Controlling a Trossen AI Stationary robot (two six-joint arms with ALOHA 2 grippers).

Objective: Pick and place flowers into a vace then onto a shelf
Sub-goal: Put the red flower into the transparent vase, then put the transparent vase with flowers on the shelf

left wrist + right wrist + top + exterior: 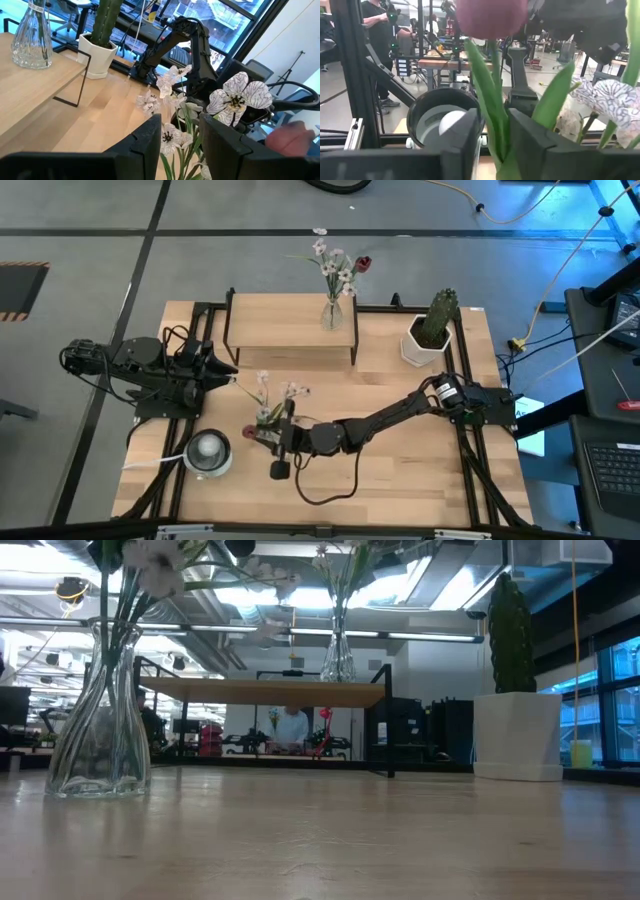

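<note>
A clear glass vase [100, 730] stands on the table with green stems in it. My left gripper [233, 378] reaches from the table's left, part open and empty, short of the white-blossomed flowers [235, 100] beside that vase. My right gripper [268, 432] comes from the right, shut on a flower with a dark red bud [490, 17] and long leaves. A second vase [333, 313] with white and red flowers stands on the shelf [290, 320] by the far edge. My left gripper holds nothing; several thin green stems [184, 147] of the white-blossomed flowers stand beyond its two parted fingers. The fingers come about level from the table's left. The blossoms stand out past the fingertips, toward the right arm. Whether the stems' lower ends sit in the vase is not visible. My right gripper pinches the red-budded flower by its stem and leaves [496, 135], well below the bud, between its two fingers. The fingers point toward the table's left. The bud stands past the fingertips.
A green cactus in a white pot [432, 325] stands at the far right, beside the shelf. A round lamp sits near the near left corner, close to both grippers. People and desks show in the room beyond. Bare tabletop lies along the near right.
</note>
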